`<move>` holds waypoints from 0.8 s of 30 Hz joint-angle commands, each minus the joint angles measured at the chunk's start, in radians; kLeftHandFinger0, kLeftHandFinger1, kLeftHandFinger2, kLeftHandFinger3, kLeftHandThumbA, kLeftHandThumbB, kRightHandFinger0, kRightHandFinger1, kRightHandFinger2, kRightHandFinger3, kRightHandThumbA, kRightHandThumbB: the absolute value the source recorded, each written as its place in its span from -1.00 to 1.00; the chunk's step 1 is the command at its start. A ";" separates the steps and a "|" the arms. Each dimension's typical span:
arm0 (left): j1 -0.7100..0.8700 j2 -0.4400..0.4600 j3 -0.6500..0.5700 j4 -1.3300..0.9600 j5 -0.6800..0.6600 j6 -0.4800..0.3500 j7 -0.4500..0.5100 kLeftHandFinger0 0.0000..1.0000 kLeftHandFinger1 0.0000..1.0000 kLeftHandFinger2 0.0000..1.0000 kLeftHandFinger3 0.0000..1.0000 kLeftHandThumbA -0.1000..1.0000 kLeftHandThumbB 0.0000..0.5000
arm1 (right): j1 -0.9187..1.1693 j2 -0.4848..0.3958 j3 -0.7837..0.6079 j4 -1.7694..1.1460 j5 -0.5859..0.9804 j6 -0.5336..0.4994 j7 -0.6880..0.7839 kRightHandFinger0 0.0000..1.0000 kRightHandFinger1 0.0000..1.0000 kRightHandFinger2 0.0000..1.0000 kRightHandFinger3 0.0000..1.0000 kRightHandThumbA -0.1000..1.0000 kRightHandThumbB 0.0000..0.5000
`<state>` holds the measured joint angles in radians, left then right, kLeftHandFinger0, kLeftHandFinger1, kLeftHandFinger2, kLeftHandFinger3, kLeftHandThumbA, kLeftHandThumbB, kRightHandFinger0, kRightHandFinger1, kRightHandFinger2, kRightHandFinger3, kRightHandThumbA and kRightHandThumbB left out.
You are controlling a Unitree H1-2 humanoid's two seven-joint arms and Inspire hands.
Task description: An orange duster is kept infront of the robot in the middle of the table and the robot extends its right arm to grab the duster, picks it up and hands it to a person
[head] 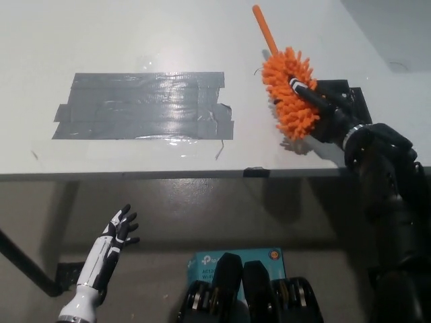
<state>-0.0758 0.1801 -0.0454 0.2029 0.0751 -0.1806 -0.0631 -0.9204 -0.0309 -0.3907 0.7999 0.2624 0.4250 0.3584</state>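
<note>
A: What did the duster (289, 94) look like, and where was it?

B: It had a shaggy orange head, oval, covered in soft stubby strands, with a thin smooth orange stick running out toward 11 o'clock. It sat at about 1 o'clock in the view, over the right part of the white table (135, 40), tilted, with a faint shadow under its lower end.

A: Who had it?

B: The right hand (323, 108), black and glossy, had its fingers wrapped around the head from the 4 o'clock side. One dark finger with a pale band lay across the fluff. The black arm dropped away toward 5 o'clock past the table's front edge.

A: Anything under it?

B: A flat black patch (350, 94) on the tabletop, mostly covered by the hand.

A: And further out?

B: At 10 o'clock, a wide rectangle of grey tape (141, 105), shiny and wrinkled, strips overlapping, one corner peeling. A small black tab (256, 171) sat on the front edge.

A: The other hand?

B: The white left hand (116, 232) hung at 7 o'clock below the table, fingers spread, holding nothing. A teal box (269, 256) lay on the floor at 6 o'clock.
</note>
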 commanded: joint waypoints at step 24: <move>-0.028 0.024 0.008 -0.026 0.023 -0.051 0.000 0.69 0.80 0.89 1.00 0.87 -0.48 | -0.056 0.084 -0.120 0.108 0.396 0.045 -0.019 -1.00 -0.47 0.13 0.81 -1.00 -0.35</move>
<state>-0.0915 0.1858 -0.0452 0.2024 0.0908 -0.1929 -0.0629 -0.9047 0.0595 -0.4972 0.9005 0.5905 0.4604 0.3462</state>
